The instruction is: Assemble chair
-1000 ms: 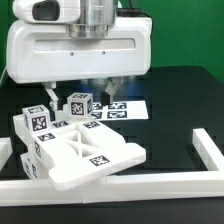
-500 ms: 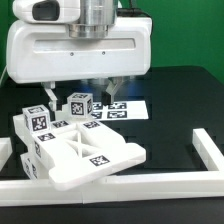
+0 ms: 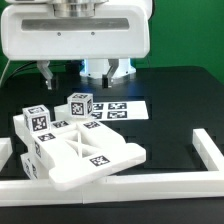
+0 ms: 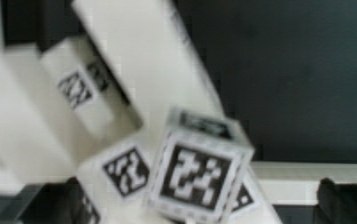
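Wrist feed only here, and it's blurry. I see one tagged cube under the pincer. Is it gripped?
Observer: No. In the exterior view the pincer hangs open above the cube, clear of it.
Operator: Where's the cube sitting?
Observer: On the far corner of the joined chair frame, in front of the marker board, at that board's end on the exterior view's left.
Operator: Anything else close by?
Observer: A second tagged cube, at the chair frame's corner on the exterior view's left.
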